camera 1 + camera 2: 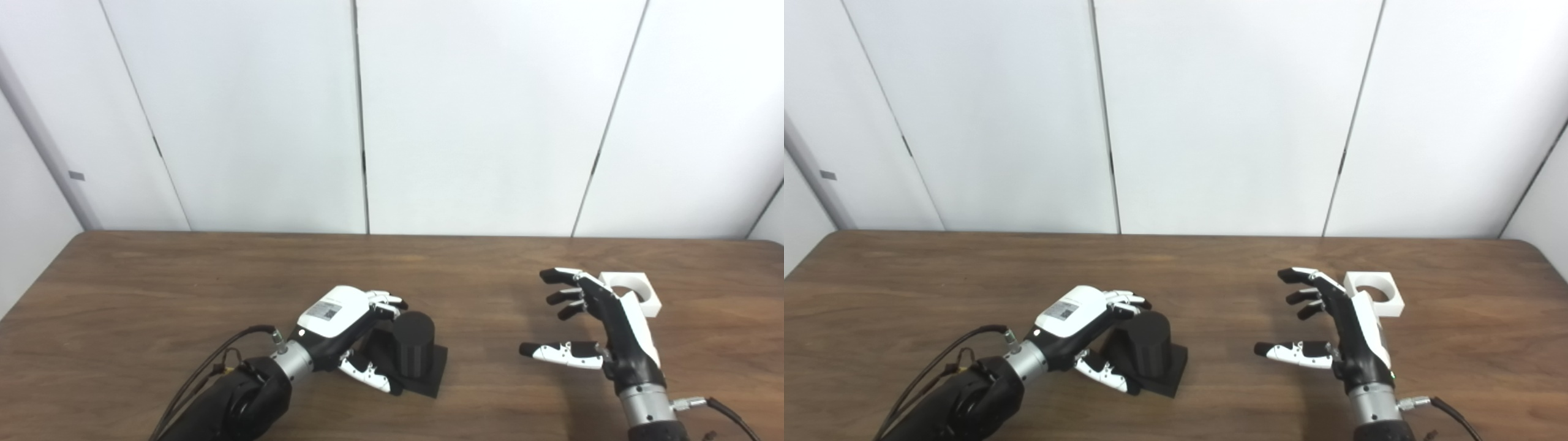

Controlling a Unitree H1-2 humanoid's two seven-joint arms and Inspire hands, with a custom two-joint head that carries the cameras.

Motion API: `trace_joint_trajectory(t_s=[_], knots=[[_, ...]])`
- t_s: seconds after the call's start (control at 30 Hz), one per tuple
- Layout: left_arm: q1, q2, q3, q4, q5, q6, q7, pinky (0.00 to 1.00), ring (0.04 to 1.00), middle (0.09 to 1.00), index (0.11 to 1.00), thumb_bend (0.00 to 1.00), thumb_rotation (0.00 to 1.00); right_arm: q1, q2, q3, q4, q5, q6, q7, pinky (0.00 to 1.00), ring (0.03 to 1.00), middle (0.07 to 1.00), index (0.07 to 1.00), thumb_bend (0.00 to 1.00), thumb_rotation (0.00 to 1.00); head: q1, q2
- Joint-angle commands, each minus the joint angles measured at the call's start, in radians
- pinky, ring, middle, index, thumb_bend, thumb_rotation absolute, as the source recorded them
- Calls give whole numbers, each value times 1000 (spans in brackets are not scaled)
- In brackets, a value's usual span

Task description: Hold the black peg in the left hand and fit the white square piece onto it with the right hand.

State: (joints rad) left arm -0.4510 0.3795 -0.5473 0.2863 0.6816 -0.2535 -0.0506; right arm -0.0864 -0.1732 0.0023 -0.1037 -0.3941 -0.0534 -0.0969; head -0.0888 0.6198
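The black peg (413, 349), a short upright cylinder on a flat square black base (436, 375), stands on the table left of centre. My left hand (343, 324) is cupped against its left side, fingers curled at the cylinder's top edge and thumb low by the base, not closed round it. The white square piece (653, 306), a block with a round hole, lies on the table at the right. Just left of and in front of that block, my right hand (612, 324) is open with fingers spread, partly hiding its near left corner.
The brown wooden table (153, 294) runs wall to wall, with white panels behind it. A black cable (202, 367) trails from my left wrist, and another cable (729, 413) from my right wrist.
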Motion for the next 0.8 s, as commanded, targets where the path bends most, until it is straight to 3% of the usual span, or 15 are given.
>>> trace_joint_trajectory(t_s=[0.0, 0.2, 0.4, 0.77], knots=[[17, -10, -58, 50, 75, 8, -74, 817, 880, 849, 488, 524, 65, -34, 4, 1, -28, -5, -35, -19, 491, 621, 732, 699, 570, 0, -1, 1], [13, -8, -73, 82, 105, 14, -36, 821, 869, 843, 489, 524, 69, -35, 7, 8, -18, -13, -53, -29, 498, 621, 733, 705, 572, 0, -30, -8], [14, 0, -71, 71, 98, 20, -50, 848, 882, 856, 489, 524, 69, -33, 5, 14, -35, -22, -29, -18, 507, 642, 744, 722, 575, 0, -48, -8], [30, 42, -52, 34, 69, -2, -70, 833, 878, 857, 490, 524, 67, -42, 1, 22, -65, -71, -1, -13, 524, 647, 745, 715, 600, 0, -252, -41]])
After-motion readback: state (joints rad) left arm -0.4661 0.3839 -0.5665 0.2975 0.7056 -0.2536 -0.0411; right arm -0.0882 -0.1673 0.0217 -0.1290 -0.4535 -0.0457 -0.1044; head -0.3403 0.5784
